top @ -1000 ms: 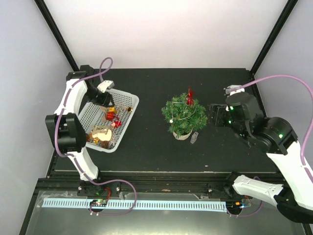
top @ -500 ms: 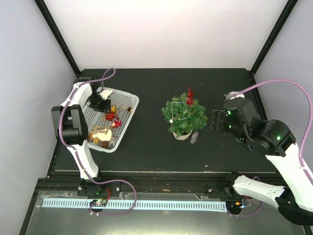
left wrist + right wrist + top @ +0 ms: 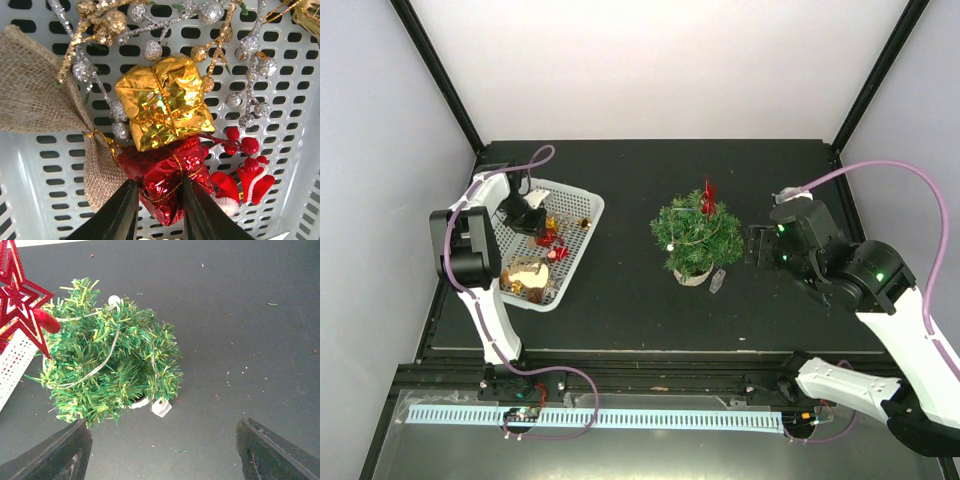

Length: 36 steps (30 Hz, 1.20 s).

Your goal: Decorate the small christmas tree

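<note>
The small christmas tree [image 3: 695, 235] stands mid-table on its whitish pot, with a red star [image 3: 708, 197] at its top. In the right wrist view the tree [image 3: 112, 370] fills the left half, the star [image 3: 17, 295] at the far left. My right gripper [image 3: 752, 245] hovers just right of the tree, and its jaws [image 3: 160, 427] stand wide open and empty. My left gripper [image 3: 535, 222] is down in the white mesh basket [image 3: 582, 243]. Its fingers [image 3: 157, 200] press both sides of a red foil gift ornament [image 3: 167, 175], which lies under a gold foil gift [image 3: 165, 102].
The basket [image 3: 50, 165] also holds a burlap bow [image 3: 35, 100], glittery silver and gold berry sprigs [image 3: 125, 30], red berries and a small Santa figure [image 3: 245, 182]. A small white box [image 3: 161, 407] on a wire lies at the tree's foot.
My left gripper has dropped from the basket's far rim down among the ornaments and closed round the red gift. The right arm has shifted slightly towards the tree.
</note>
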{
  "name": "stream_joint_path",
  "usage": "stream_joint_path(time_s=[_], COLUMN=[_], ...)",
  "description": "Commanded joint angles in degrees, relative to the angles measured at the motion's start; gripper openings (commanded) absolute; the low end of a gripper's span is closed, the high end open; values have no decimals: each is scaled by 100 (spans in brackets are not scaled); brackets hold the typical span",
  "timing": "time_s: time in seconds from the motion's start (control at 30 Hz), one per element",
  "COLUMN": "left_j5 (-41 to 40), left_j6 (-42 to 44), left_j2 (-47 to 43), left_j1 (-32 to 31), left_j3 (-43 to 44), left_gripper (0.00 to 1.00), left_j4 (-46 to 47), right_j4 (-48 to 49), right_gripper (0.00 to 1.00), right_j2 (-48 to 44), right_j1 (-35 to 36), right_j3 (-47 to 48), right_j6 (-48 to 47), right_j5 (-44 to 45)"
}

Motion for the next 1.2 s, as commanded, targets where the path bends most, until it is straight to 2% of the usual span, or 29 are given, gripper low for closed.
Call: stream_joint_path(time_s=[0.0, 0.27, 0.4, 0.63, 0.77, 0.9, 1.03, 1.17], left_j5=[219, 425, 458, 1424, 1940, 2680, 2911, 3459], left_j6=[-122, -115, -81, 85, 130, 455, 656, 674], left_j2=[150, 156, -67, -751, -992, -1209, -1256, -1271], left_j1=[49, 75, 153, 99, -536, -1460, -2350, -2764], left_j3=[-29, -124, -26, 1050, 1834, 2468, 2942, 3223], left_gripper=[25, 3, 1, 2, 2, 2, 2, 2], left_j4=[123, 112, -97, -1307, -1902, -2102, -1913, -1732], right_j4=[80, 132, 112, -14, -10, 5, -7, -116], right_gripper=[80, 80, 80, 80, 80, 80, 80, 79], right_j2=[81, 157, 188, 194, 217, 272, 300, 287], right_j1=[-20, -24, -24, -24, -23, -24, -20, -25], right_j3=[98, 99, 153, 214, 195, 184, 188, 224], right_j6=[-94, -166, -193, -194, -202, -211, -197, -66], right_j5=[-38, -47, -27, 105, 131, 132, 105, 97])
